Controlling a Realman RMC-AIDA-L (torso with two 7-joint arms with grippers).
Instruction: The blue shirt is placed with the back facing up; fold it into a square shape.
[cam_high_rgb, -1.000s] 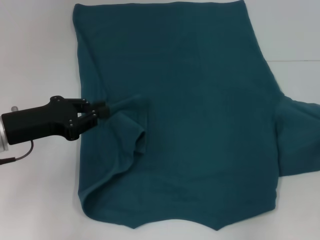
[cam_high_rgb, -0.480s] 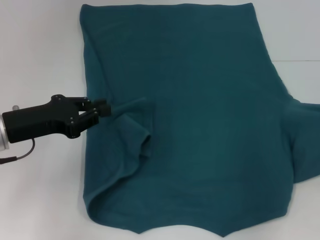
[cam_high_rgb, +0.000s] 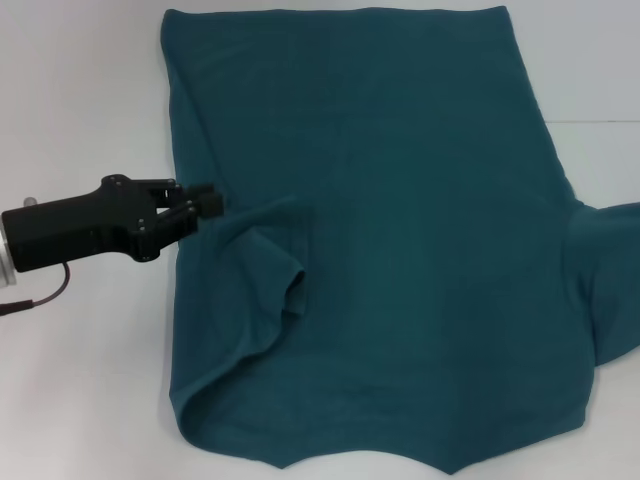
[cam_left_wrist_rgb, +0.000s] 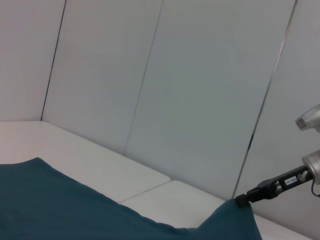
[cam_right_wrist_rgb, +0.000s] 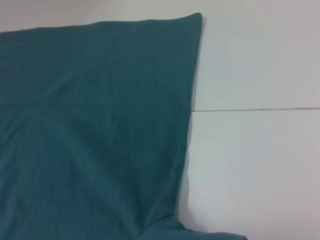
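Left pincer (cam_high_rgb: 207, 203) reaches in from the left, fingers nearly together.

Shirt spread on the table, one gripper at its left edge

The shirt (cam_high_rgb: 400, 250) lies flat across the table (cam_high_rgb: 80, 100), reaching from the far side to the near edge, with one sleeve folded inward onto its left part. The left gripper (cam_high_rgb: 208, 203) sits at the shirt's left edge, its arm reaching in over bare table from the left. The other sleeve extends to the right.

Black left hand (cam_high_rgb: 207, 203), silver cuff, dark cable
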